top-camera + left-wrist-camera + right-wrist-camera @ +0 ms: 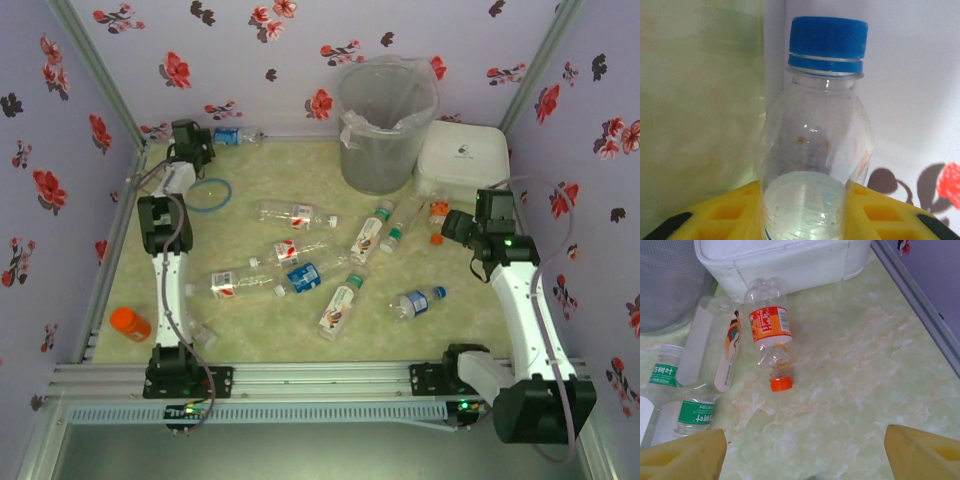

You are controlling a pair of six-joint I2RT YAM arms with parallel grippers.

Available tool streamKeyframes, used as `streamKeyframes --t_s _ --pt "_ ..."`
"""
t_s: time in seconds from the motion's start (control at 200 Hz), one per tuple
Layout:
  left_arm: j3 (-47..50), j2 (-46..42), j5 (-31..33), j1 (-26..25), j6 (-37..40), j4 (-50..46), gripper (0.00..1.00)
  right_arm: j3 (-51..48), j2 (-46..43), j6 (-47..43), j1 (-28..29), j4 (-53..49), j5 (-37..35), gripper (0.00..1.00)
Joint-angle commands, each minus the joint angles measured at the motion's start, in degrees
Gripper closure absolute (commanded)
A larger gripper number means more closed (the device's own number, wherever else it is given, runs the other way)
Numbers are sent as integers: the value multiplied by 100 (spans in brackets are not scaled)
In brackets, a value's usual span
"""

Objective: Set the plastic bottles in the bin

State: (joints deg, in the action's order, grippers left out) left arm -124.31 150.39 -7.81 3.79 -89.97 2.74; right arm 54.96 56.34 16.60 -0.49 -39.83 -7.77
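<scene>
The green marbled tabletop [450, 345] lay between flowered walls. At its far edge, right of centre, stood the bin [380, 150], a tall grey bucket lined with a clear bag. The white box [462, 155] sat just beside it on the right.

The left arm [165, 250] reached to the far left corner. There the left fingers [725, 212], yellow, were closed on either side of a clear blue-capped bottle [815, 150], which rested against the back wall. The right arm [520, 290] stretched up the right side. The right fingers [685, 457] stood wide apart over bare tabletop, holding nothing.

The other plastic bottles lay loose on their sides across the middle of the tabletop, well apart from the bin's mouth. A long red-labelled one [250, 283] and a blue-labelled one [305, 275] lay near the centre. A green-capped one [340, 305] lay nearer the arms, and a small blue-capped one [415, 302] was to its right. Nearest the right fingers, just in front of the white box, was an orange-capped bottle [771, 340]. A larger clear bottle [712, 350] lay alongside it.
</scene>
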Motion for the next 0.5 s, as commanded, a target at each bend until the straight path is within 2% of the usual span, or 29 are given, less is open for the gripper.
streamKeyframes --t_s 0.0,0.145,0.265,0.4,0.495 --pt "741 -1187 -297 119 828 608 72 192 -197 68 -39 -164 -21 17" --pt "2426 -2561 -634 148 1406 1247 72 530 -362 -46 -31 -335 551 17" --pt "3670 -3686 -1157 126 2184 1373 71 975 -406 -165 -21 -422 1383 19" --pt "4795 -4936 -1864 57 3638 947 71 1683 -134 -26 68 -550 2541 23" --pt "5338 -5738 -2356 -78 4801 609 71 2177 207 168 448 -454 3145 26"
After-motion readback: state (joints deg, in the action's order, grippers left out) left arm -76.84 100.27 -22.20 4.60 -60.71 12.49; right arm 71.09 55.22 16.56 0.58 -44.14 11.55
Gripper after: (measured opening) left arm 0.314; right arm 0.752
